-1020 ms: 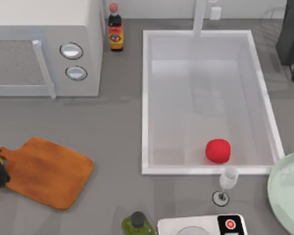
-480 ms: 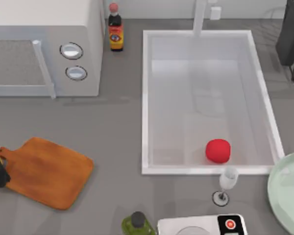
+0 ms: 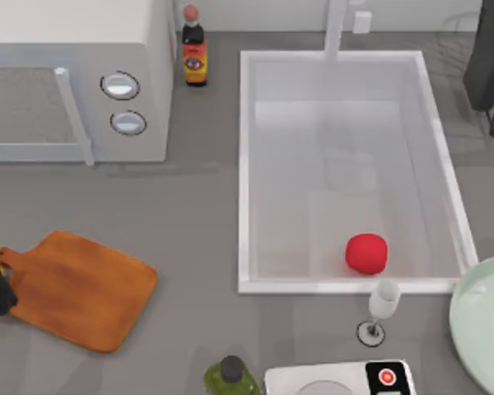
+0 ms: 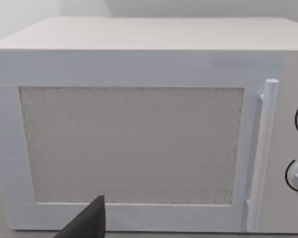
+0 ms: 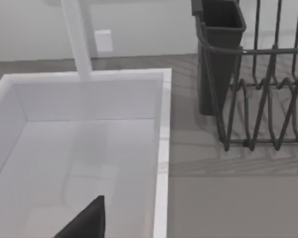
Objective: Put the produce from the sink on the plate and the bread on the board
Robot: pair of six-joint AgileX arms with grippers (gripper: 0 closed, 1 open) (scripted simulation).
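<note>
In sink point(image 3: 247, 173): one produce point(image 3: 366, 253); one board point(image 3: 78, 290), one plate point(image 3: 477, 325) outside.

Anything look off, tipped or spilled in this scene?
Nothing spilled or tipped. The wine glass and sauce bottle stand upright, the red fruit sits in the sink, the cutting board lies flat but skewed. One oddity: no bread on the counter.

one red fruit point(image 3: 366, 253), one sink point(image 3: 245, 164), one plate point(image 3: 469, 325), one board point(image 3: 78, 290), two bottles point(image 3: 194, 48), one microwave point(image 3: 74, 82), one glass point(image 3: 382, 306)
</note>
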